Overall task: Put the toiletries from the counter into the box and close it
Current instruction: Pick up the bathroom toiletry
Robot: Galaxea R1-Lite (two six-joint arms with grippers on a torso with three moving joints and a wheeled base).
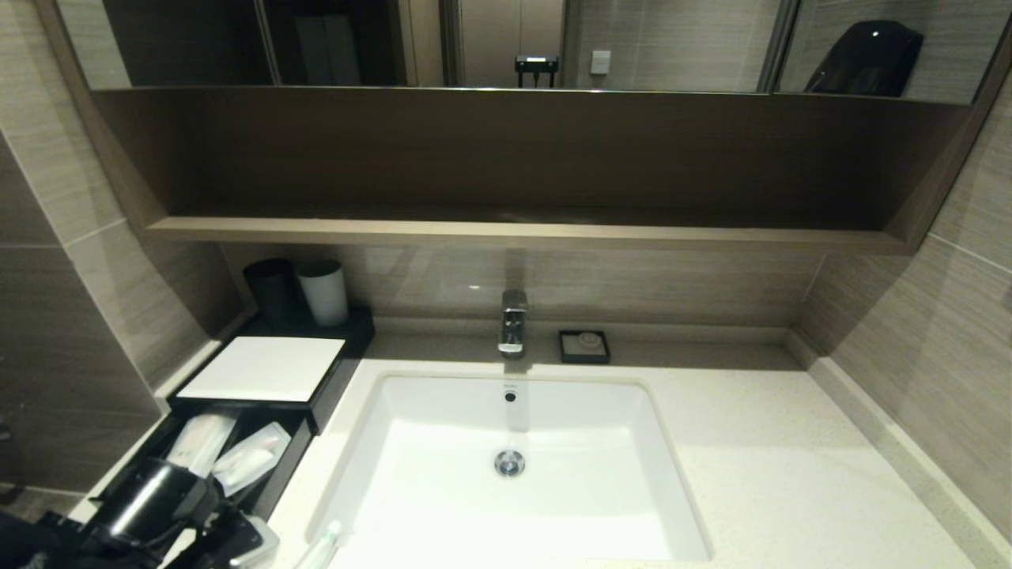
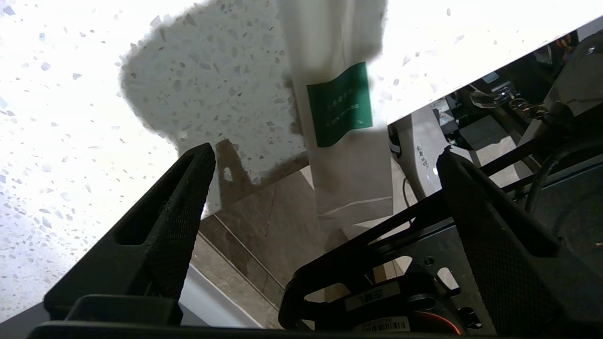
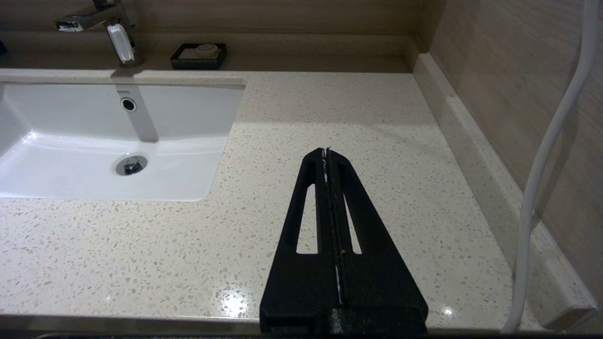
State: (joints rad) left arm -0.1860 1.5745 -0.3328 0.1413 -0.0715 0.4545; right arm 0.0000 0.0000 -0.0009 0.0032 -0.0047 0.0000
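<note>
Up top, your head view shows the box (image 1: 261,369) left of the sink, drawer out with two packets (image 1: 237,450). Left wrist: the left gripper (image 2: 325,165) fingers spread wide around the green-labelled packet (image 2: 339,108), overhanging the tabletop (image 2: 70,117) edge lengthwise. Right wrist: the right gripper (image 3: 326,153) fingers pressed together over bare tabletop.

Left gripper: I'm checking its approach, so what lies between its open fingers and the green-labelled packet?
Nothing. In the left wrist view the left gripper is open, with only bare air before the green-labelled packet overhanging the counter.
</note>
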